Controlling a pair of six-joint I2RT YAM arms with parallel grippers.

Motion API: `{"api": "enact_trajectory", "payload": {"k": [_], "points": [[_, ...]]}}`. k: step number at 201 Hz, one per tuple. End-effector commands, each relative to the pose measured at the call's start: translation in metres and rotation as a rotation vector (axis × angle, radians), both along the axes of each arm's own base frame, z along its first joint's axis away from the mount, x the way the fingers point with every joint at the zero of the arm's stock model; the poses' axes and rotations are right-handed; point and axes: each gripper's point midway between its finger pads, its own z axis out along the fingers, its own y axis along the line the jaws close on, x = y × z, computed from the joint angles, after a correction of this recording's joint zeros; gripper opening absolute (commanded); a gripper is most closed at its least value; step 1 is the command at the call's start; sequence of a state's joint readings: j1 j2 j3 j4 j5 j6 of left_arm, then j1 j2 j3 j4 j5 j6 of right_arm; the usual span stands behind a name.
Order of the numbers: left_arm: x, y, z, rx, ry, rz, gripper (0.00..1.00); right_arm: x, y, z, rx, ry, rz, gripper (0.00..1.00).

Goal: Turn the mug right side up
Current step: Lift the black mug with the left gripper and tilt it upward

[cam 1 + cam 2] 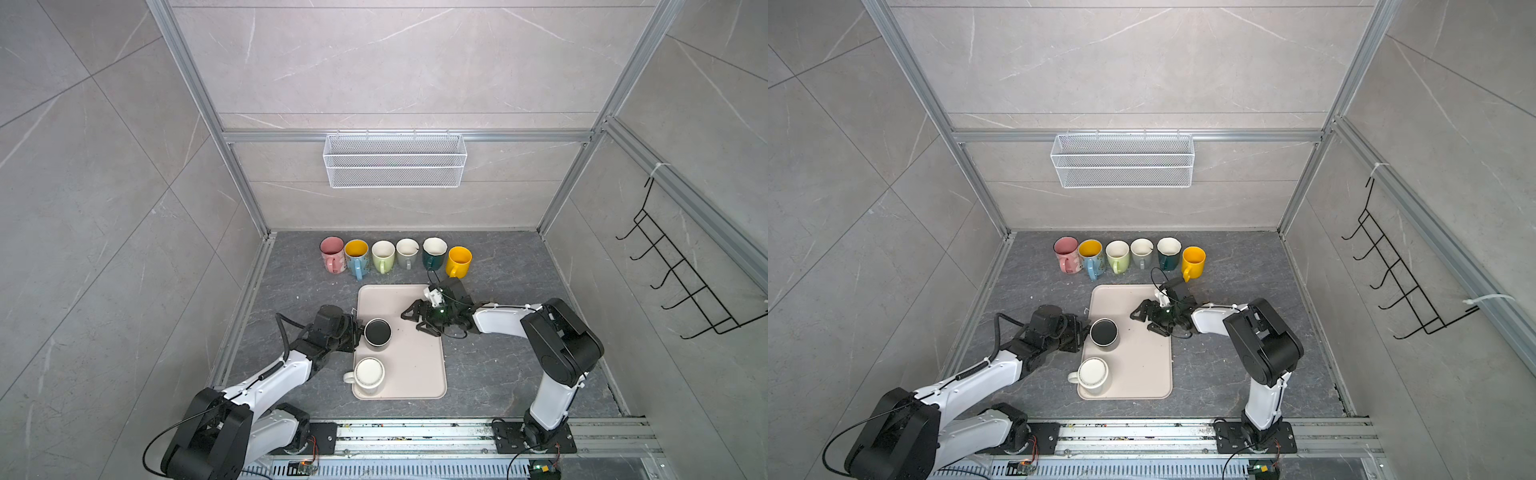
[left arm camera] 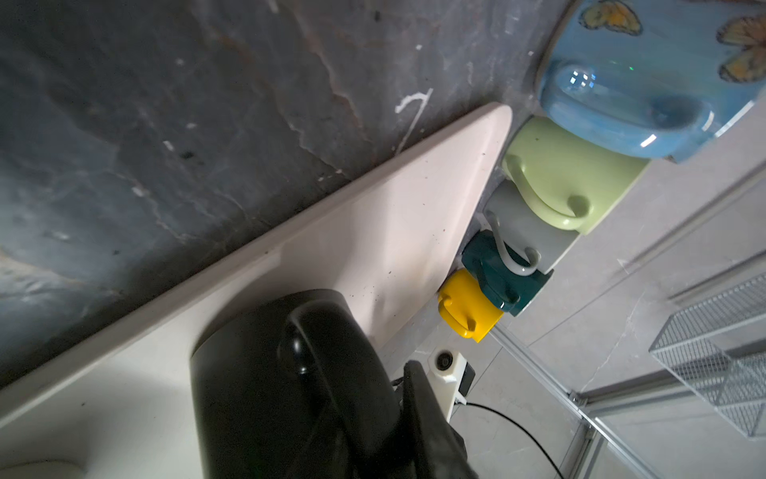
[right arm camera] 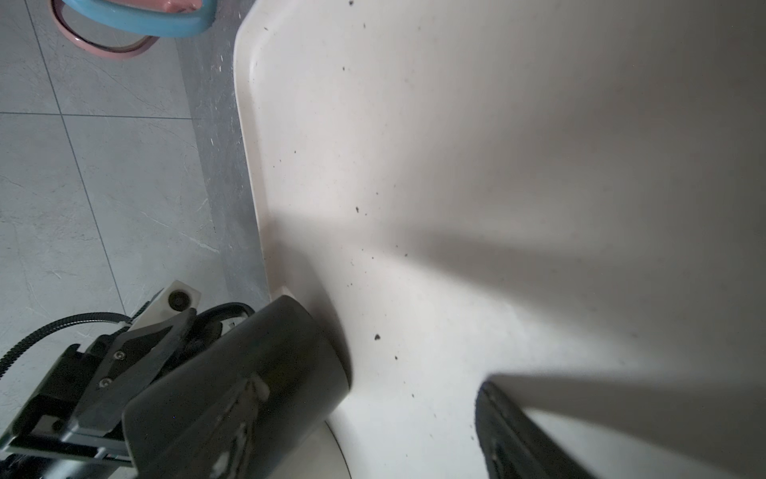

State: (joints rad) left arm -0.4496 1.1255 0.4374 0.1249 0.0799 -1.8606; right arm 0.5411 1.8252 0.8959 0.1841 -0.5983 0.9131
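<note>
The beige tray point(image 1: 415, 365) point(image 1: 1142, 365) lies on the dark surface point(image 1: 498, 374) and holds two mugs. The black mug point(image 1: 377, 331) point(image 1: 1104, 331) stands near its left edge, with a dark disc and paler ring on top; I cannot tell for sure whether that is base or mouth. The white mug point(image 1: 369, 376) point(image 1: 1094, 374) stands at the near left corner, base up, handle pointing left.

Behind the tray is a row of six mugs point(image 1: 382, 255), mouths up: pink, blue, light green, grey, dark teal and yellow. A wire basket point(image 1: 395, 160) hangs on the back wall.

The left arm reaches in low from the left. The left gripper point(image 1: 357, 328) point(image 1: 1086, 328) is level at the black mug's left side, its fingers point(image 2: 422, 414) closed in on the handle.

The right arm's forearm stretches level over the dark surface right of the tray. The right gripper point(image 1: 411, 322) point(image 1: 1141, 323) hangs above the tray with its jaws spread wide, holding nothing.
</note>
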Motion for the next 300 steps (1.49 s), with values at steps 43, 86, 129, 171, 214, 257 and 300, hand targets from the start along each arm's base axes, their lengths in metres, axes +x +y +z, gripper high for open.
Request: {"api": "enact_trajectory", "payload": {"k": [43, 86, 129, 171, 214, 257, 300], "points": [[0.025, 0.008, 0.106, 0.209, -0.494, -0.106, 0.00, -0.006, 0.000, -0.007, -0.016, 0.021, 0.012, 0.84], [0.018, 0.004, 0.160, 0.459, -0.682, -0.302, 0.00, -0.007, 0.000, -0.007, -0.016, 0.020, 0.014, 0.84], [0.008, -0.014, 0.192, 0.589, -0.889, -0.495, 0.00, -0.008, -0.002, -0.004, -0.026, 0.016, 0.020, 0.84], [-0.006, -0.019, 0.200, 0.704, -1.046, -0.590, 0.00, -0.008, -0.007, 0.006, -0.075, -0.017, 0.039, 0.84], [-0.023, -0.009, 0.222, 0.846, -1.229, -0.568, 0.00, -0.009, -0.015, 0.030, -0.146, -0.078, 0.095, 0.84], [-0.040, -0.013, 0.234, 0.973, -1.377, -0.615, 0.00, -0.009, -0.015, 0.061, -0.135, -0.131, 0.132, 0.83], [-0.045, -0.017, 0.239, 1.121, -1.452, -0.632, 0.00, -0.009, -0.017, 0.087, -0.130, -0.168, 0.149, 0.82]]}}
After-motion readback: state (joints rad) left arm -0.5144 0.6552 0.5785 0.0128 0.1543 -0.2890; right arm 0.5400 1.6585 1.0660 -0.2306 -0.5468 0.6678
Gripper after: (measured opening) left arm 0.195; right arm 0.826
